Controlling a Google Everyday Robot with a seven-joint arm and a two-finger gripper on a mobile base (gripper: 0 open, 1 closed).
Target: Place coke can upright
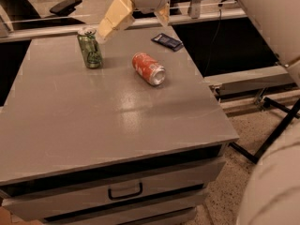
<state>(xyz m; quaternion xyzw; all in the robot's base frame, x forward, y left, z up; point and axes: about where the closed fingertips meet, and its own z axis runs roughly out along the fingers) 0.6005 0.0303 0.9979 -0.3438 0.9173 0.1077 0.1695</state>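
A: Hovering over the far side of the table in the camera view, is the gripper released?

B: Yes. Fingers spread, nothing held. One fingertip is just beside the top of the green can, the other further right of it.

A: Coke can?

B: The coke can lies on its side, right of the green can and a bit nearer the camera. Silver end faces front-right. Well apart from the gripper.

A: Step?

B: Approach, I'd judge; no grasp yet. The next move calls for descending right of the green can, straddling the coke can's body, closing, lifting, then tipping it onto one end. It may roll. The dark flat object sits further right, out of the way.
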